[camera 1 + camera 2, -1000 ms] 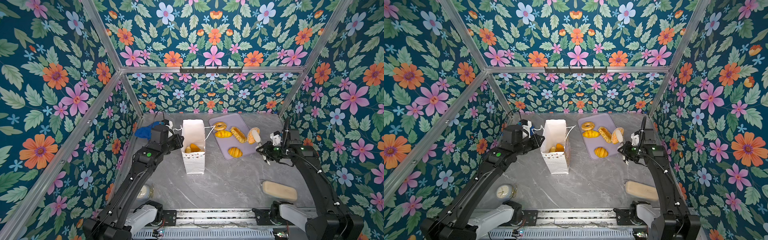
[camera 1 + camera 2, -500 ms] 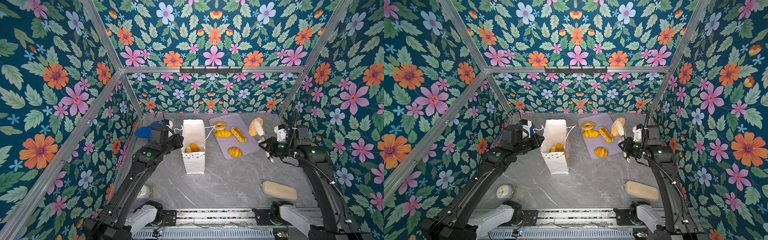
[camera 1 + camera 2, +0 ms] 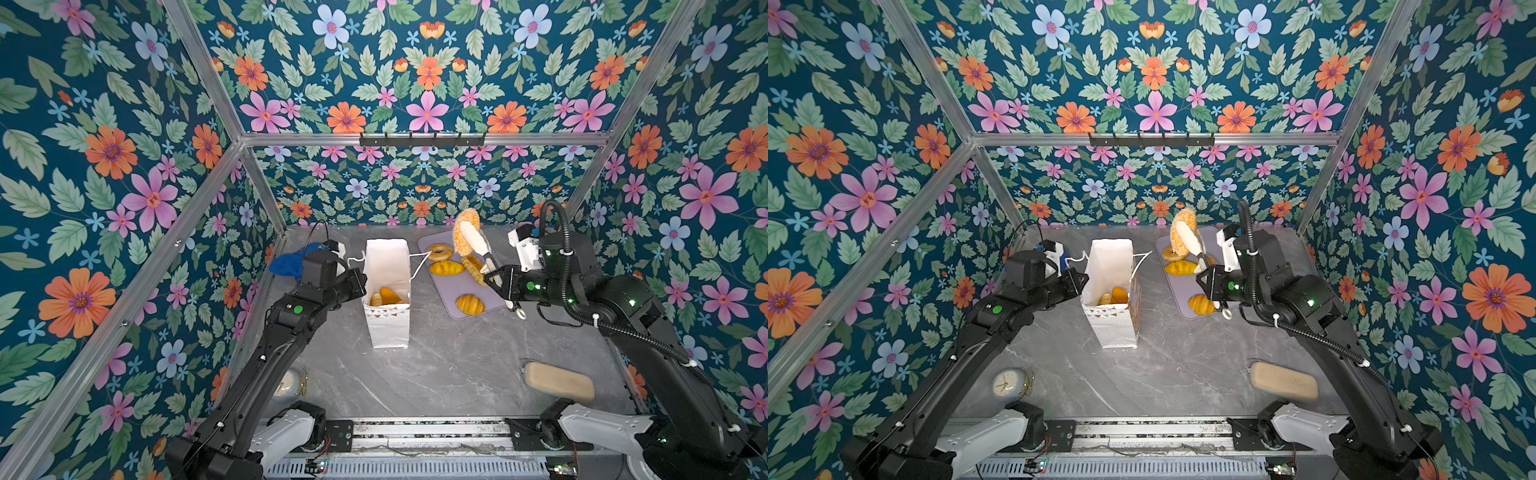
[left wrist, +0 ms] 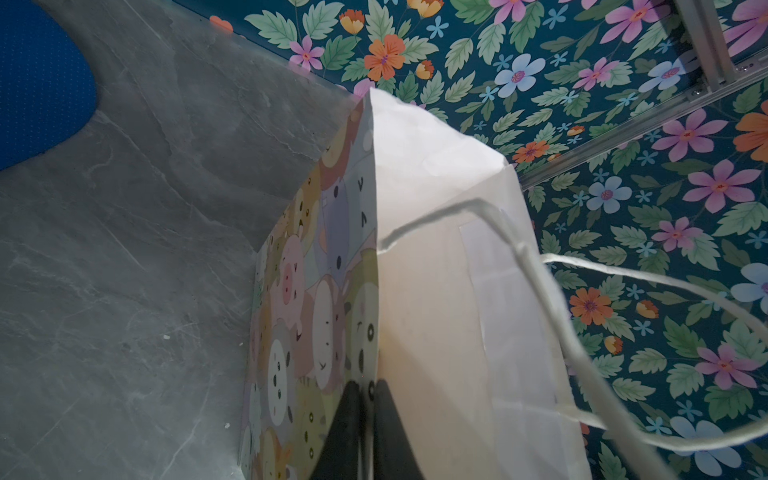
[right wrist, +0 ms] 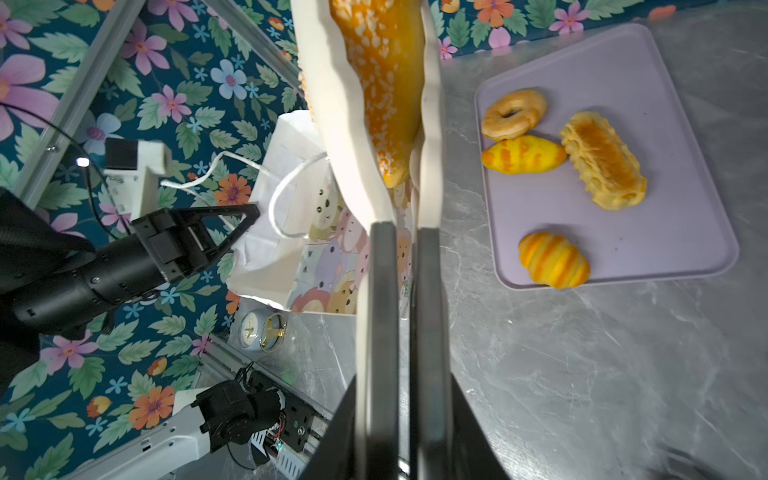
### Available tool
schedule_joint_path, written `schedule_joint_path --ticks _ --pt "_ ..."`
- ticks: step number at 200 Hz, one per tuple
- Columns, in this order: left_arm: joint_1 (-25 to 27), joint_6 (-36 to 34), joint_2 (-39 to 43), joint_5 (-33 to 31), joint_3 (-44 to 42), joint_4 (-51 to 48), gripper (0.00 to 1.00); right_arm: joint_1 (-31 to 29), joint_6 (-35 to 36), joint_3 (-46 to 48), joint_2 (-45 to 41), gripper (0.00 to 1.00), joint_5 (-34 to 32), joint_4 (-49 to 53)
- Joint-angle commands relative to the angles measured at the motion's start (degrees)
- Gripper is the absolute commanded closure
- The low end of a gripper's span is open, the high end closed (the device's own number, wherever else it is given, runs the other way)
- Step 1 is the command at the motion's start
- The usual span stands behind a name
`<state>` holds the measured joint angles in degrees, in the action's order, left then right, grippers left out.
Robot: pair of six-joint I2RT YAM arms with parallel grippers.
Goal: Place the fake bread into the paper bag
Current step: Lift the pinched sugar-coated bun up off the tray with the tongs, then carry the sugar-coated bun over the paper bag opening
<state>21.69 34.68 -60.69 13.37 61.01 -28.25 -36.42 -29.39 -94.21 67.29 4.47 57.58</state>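
The white paper bag point(image 3: 388, 328) point(image 3: 1115, 328) stands upright at mid-table with two fake breads point(image 3: 388, 297) inside. My left gripper point(image 3: 360, 286) point(image 4: 365, 386) is shut on the bag's left rim point(image 4: 436, 291). My right gripper point(image 3: 496, 278) point(image 5: 405, 228) is shut on white tongs point(image 5: 353, 145). The tongs clamp a long sprinkled loaf point(image 3: 459, 237) point(image 5: 386, 83), raised above the back of the lilac tray point(image 3: 453, 282), right of the bag. On the tray lie a ring bagel point(image 3: 440, 251), a striped bun point(image 3: 446, 268), a flaky loaf point(image 5: 602, 162) and a ridged bun point(image 3: 469, 304).
A pale beige oblong point(image 3: 559, 380) lies near the front right edge. A small clock point(image 3: 1008, 384) sits at the front left beside the left arm. A blue cloth point(image 3: 286, 264) is bunched at the back left corner. Floral walls close in three sides.
The right arm has lifted the loaf in the tongs from the tray's right side up and leftward. The left jaws have closed a little tighter on the bag's rim.
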Motion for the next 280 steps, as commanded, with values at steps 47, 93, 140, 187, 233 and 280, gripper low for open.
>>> schedule_joint_path --ticks 47,93,140,187,233,280 --pt "-0.01 1.05 0.57 -0.27 -0.90 1.25 0.89 -14.01 4.00 -13.22 10.54 0.77 -13.63 2.92" --pt "-0.07 1.09 0.46 -0.36 -1.20 1.43 0.89 -18.11 5.61 -19.49 16.73 0.76 -15.93 4.98" --pt "-0.06 1.07 0.64 -0.27 -1.53 1.61 0.89 -21.07 6.44 -23.91 21.78 0.77 -18.24 7.66" --pt "-0.05 1.18 0.82 -0.14 -1.70 1.71 0.89 -23.01 6.95 -27.28 25.70 0.77 -19.50 9.89" --pt "-0.06 1.26 1.20 -0.13 -1.86 1.71 0.89 -23.22 6.54 -26.91 27.20 0.76 -19.77 11.10" --pt "-0.02 1.27 1.36 -0.27 -1.86 1.71 0.89 -23.40 6.19 -25.12 29.81 0.75 -19.50 11.62"
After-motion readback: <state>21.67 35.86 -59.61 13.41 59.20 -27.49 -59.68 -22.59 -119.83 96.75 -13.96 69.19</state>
